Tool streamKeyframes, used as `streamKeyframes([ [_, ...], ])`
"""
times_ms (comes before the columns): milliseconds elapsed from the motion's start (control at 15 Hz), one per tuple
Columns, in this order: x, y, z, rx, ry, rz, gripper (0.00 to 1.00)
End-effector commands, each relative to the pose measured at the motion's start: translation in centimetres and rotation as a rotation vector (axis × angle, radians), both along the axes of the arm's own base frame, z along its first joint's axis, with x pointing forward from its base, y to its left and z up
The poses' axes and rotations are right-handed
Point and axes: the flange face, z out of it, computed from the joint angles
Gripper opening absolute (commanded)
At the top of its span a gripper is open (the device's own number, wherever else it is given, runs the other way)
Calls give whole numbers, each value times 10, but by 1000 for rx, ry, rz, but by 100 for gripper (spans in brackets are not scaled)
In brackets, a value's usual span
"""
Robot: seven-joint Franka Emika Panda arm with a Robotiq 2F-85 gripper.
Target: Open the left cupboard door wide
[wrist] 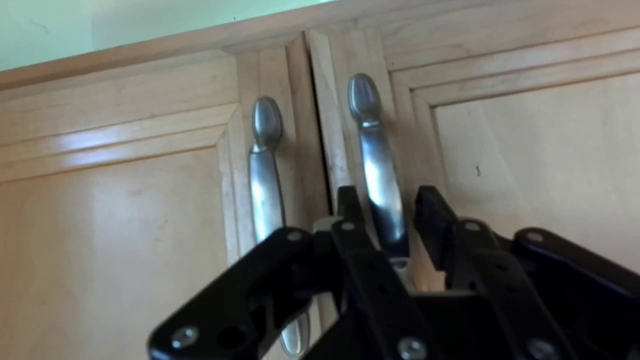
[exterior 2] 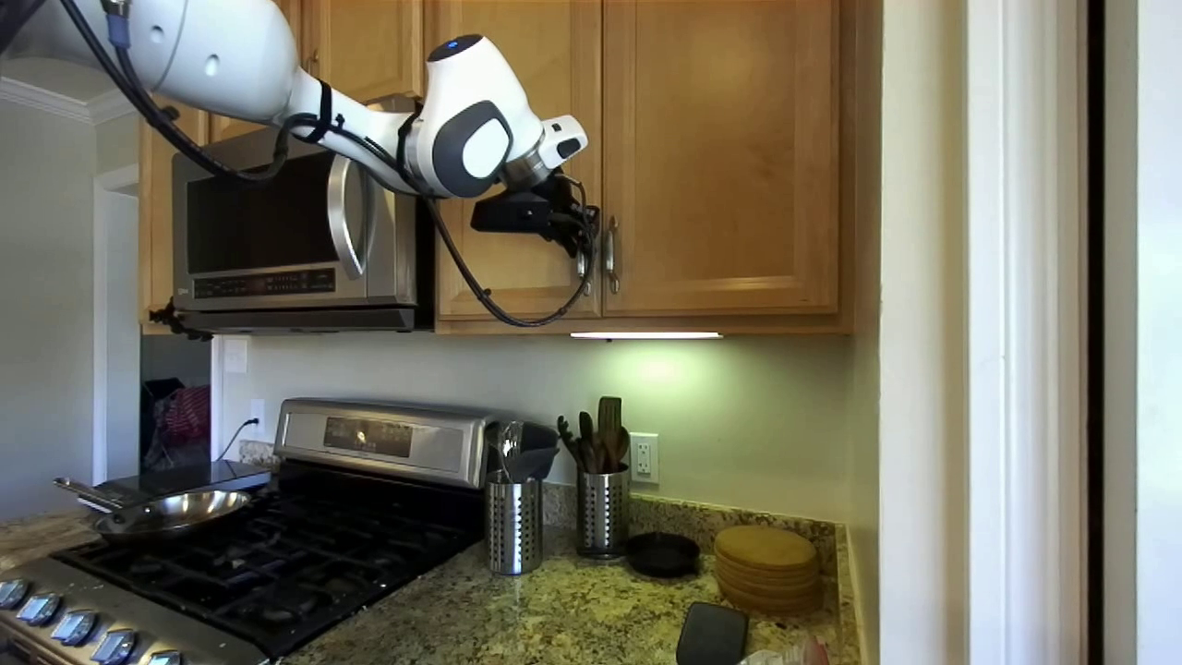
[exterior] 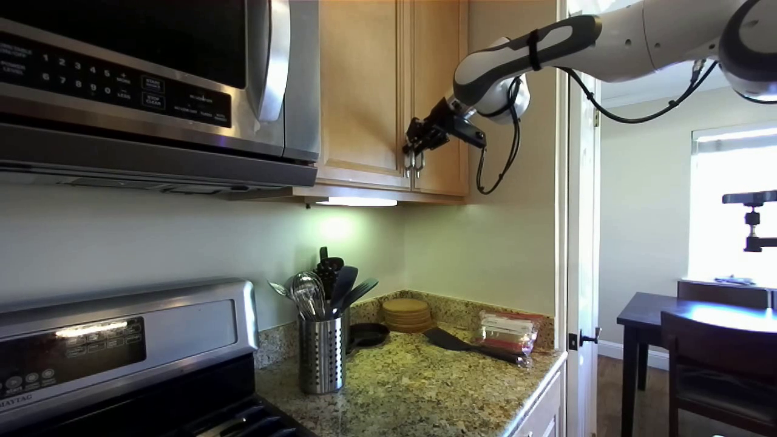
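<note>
Nearest is the microwave (exterior: 176, 72), and most of the readable print sits on its keypad (exterior: 115, 82): 1 to 5 in one row, 6 to 9 and 0 in the row under it, then MORE, LESS, START, STOP CLEAR and POWER LEVEL. Other words there are blurred. Directly below the microwave stands the range (exterior: 182, 334), with MAYTAG lettered beneath its display (exterior: 79, 352). Lower than the microwave, past its handle side, runs the granite desk (exterior: 419, 388), carrying a perforated steel canister (exterior: 321, 358) with a whisk (exterior: 309, 294) in it. Immediately beside the microwave, on that same side, is the left cupboard door (exterior: 361, 85), closed, its silver bar handle (wrist: 378, 165) low on the edge away from the microwave. The claw (wrist: 390, 205) is at this handle with its jaws spread: in the wrist view, which stands upside down, the fingers (wrist: 352, 205) flank the bar, one of them between it and a neighbouring handle (wrist: 266, 175). Whether either touches it cannot be told. The matching door (exterior: 434, 60), which bears that second handle, comes next, farther from the microwave. Along the desk, away from the microwave, lie a stack of round tan discs (exterior: 405, 312), a black spatula (exterior: 449, 340) and a clear packet (exterior: 516, 343); the packet's white label (exterior: 507, 321) bears print too small to read. Well apart from the microwave, beyond a white door (exterior: 581, 261), a dark chair (exterior: 722, 346) and a bright window (exterior: 716, 243) show.
</note>
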Motion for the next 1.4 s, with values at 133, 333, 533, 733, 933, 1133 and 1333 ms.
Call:
streamKeyframes([
  [133,-1,-11,-1,-23,16,17,10],
  [333,-3,-7,-9,-44,30,13,10],
  [533,-12,6,-24,-65,45,-8,9],
  [733,-28,26,-33,-78,32,-36,10],
  [933,-47,45,-37,-89,5,-54,10],
  [1133,-69,60,-36,-105,-14,-59,10],
  [1333,-93,82,-30,-142,-29,-20,10],
])
